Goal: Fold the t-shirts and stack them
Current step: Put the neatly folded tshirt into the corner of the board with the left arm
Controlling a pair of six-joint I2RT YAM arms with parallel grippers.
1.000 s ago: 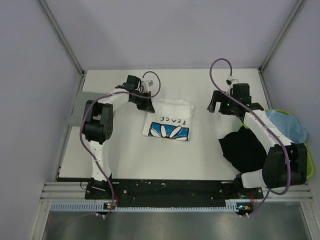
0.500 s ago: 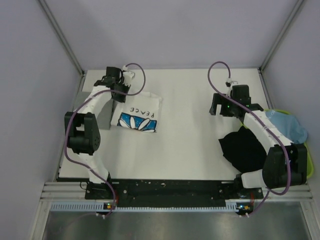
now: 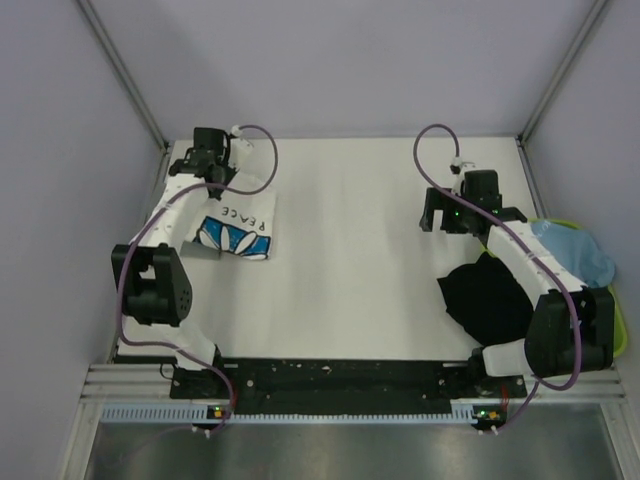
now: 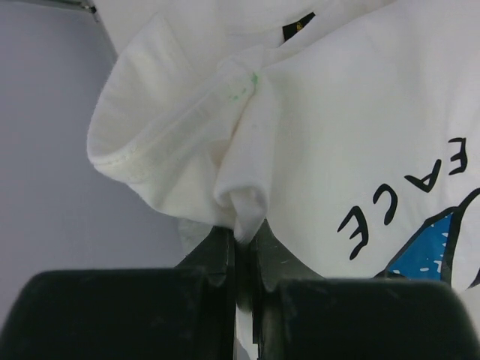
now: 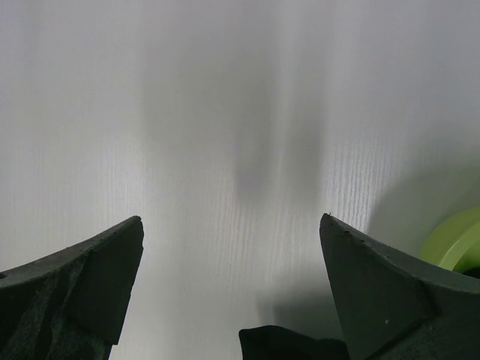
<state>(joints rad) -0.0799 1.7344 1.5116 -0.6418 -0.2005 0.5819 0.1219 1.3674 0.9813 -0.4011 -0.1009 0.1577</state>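
Firmly, left end effector (image 4: 241, 247) pinches white t-shirt (image 4: 337, 112); right end effector (image 5: 231, 219) gapes wide.

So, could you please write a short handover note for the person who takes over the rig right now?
Left gripper: shut on a fold of the white shirt.
Right gripper: open, empty, above the table.
Done: white shirt folded, partly over the grey shirt at far left.
Crumpled at right: black shirt; light blue shirt in the lime tray.
Left to do: release the white one, fold and stack black and blue.
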